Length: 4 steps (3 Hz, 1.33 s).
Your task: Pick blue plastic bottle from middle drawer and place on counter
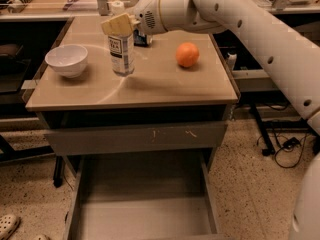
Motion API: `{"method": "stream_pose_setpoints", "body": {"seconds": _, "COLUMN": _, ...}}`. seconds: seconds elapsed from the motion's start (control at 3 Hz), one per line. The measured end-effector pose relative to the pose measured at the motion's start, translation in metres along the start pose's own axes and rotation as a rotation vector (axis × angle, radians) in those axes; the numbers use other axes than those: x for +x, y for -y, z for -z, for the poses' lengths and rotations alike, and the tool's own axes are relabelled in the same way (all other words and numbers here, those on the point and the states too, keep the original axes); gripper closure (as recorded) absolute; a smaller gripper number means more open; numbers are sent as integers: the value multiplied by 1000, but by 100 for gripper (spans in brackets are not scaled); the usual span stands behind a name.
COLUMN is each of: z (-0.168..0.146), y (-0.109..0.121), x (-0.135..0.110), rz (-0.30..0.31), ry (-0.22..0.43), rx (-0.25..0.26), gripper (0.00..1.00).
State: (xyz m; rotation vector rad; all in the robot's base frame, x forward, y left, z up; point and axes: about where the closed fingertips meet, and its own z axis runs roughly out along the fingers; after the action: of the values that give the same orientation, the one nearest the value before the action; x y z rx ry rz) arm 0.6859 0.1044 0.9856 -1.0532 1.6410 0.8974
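Observation:
The blue plastic bottle [121,54], clear with a pale printed label and a white cap [117,5], stands upright on the tan counter [165,86], left of its middle. My gripper [119,24] reaches in from the right. Its pale fingers [112,25] are closed around the bottle's neck, just under the cap. The bottle's base looks level with the counter top. The middle drawer [100,179] is pulled out at the bottom of the view, and its grey floor is bare.
A white bowl [66,60] sits left of the bottle. An orange [187,54] sits to its right. A small dark object [142,38] lies behind the gripper. A closed drawer front [135,136] with scratch marks is under the counter. Cables [285,149] lie on the floor at right.

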Motion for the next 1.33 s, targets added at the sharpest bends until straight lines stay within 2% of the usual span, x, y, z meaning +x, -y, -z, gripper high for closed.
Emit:
{"method": "stream_pose_setpoints", "body": {"seconds": 0.67, "z": -19, "y": 41, "x": 36, "rz": -99, "ry": -137, "rx": 10, "gripper": 100}}
{"method": "stream_pose_setpoints", "body": {"seconds": 1.0, "z": -19, "y": 41, "x": 36, "rz": -99, "ry": -137, "rx": 10, "gripper": 100}}
{"method": "stream_pose_setpoints", "body": {"seconds": 1.33, "z": -19, "y": 41, "x": 36, "rz": -99, "ry": -137, "rx": 10, "gripper": 81}}
